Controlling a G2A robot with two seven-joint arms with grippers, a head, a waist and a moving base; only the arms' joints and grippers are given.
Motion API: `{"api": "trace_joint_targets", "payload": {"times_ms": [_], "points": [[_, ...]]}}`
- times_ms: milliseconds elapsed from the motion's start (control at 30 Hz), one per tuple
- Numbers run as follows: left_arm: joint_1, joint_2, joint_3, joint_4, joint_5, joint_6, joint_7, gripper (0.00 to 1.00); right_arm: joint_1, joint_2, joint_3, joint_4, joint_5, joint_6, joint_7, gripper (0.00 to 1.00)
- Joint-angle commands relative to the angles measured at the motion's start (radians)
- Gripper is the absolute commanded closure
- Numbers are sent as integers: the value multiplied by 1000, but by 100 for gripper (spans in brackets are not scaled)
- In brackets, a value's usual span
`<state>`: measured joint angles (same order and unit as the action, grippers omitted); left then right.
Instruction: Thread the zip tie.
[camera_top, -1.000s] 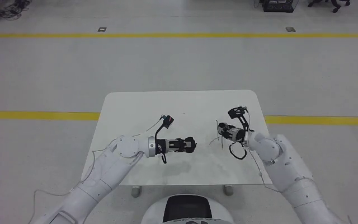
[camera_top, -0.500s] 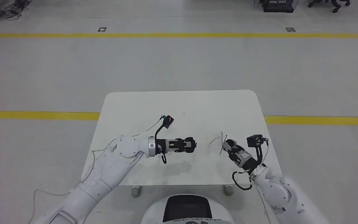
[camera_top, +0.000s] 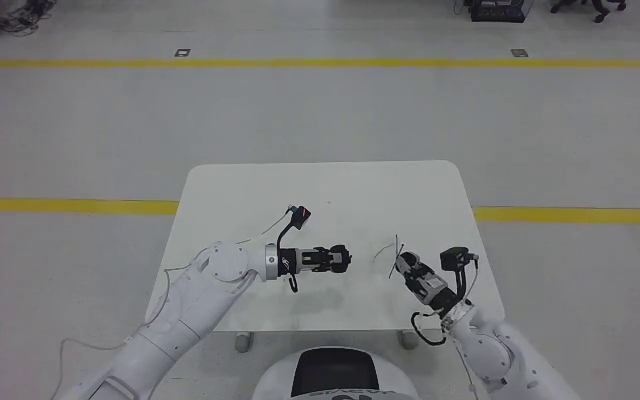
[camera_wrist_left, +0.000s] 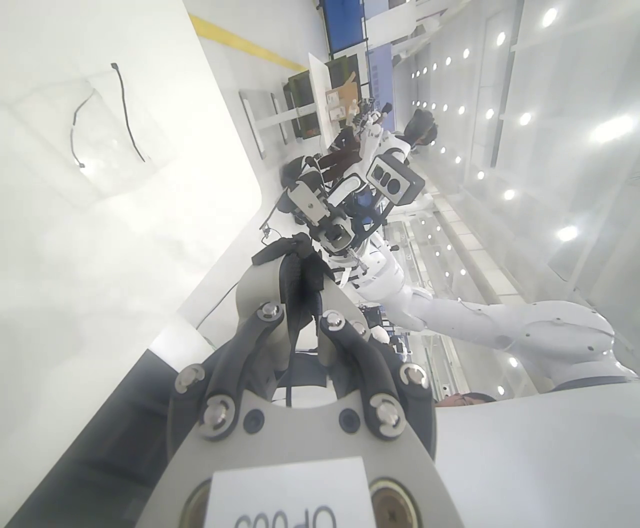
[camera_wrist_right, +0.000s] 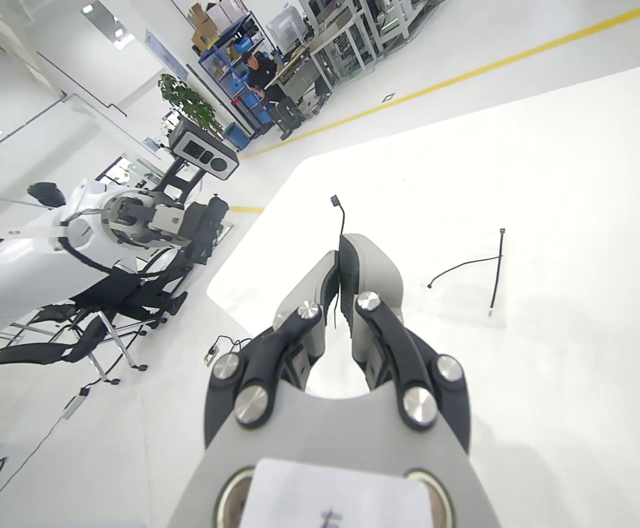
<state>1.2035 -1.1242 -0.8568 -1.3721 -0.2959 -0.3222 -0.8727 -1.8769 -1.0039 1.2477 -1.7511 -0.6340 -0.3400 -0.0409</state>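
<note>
Right pincer (camera_wrist_right: 340, 252) is fully closed on a thin black zip tie (camera_wrist_right: 342, 220). The strap runs between the pads, and the square head end sticks out past the fingertips, clear of the white counter (camera_wrist_right: 450, 150). The tail end trails back between the fingers.

Two more ties lie flat on the counter near the right pincer, off to one side of its tips: a straight tie (camera_wrist_right: 497, 270) and a curved tie (camera_wrist_right: 460, 269). They are close together; I cannot tell whether they touch. In the top view they sit between the two pincers, nearer the right pincer (camera_top: 403, 262).

Left pincer (camera_wrist_left: 295, 272) is closed, pads together. I cannot tell whether anything is pinched between them. It hangs over the counter well apart from the right pincer, with its tips (camera_top: 343, 258) pointing toward it.

Change: 1.0 s ago the right pincer was farther out over the counter. The arm has since drawn back toward the robot's body, and the pincer now points at the loose ties from the near side. Over the last half second it has barely shifted. The left pincer has held its place, and the two loose ties show no shift I can make out.
</note>
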Motion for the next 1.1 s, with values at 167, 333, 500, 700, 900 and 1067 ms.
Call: {"api": "trace_joint_targets", "payload": {"times_ms": [167,333,500,700,900,1067], "points": [[48,-6,34,-5,-34,49,82,100,13,24,-121,0,6,0,-210,100],[66,-8,43,5,-60,55,108,100,47,55,-204,31,-25,0,-328,100],[69,-8,45,19,-56,40,128,100,80,78,-264,50,-40,0,-409,100],[69,-8,45,19,-56,40,128,100,80,78,-264,50,-40,0,-409,100],[77,-8,58,23,-85,68,106,100,104,69,-276,60,-91,0,-455,100],[82,-7,58,29,-133,81,78,100,135,68,-310,76,-158,0,-506,100]]}}
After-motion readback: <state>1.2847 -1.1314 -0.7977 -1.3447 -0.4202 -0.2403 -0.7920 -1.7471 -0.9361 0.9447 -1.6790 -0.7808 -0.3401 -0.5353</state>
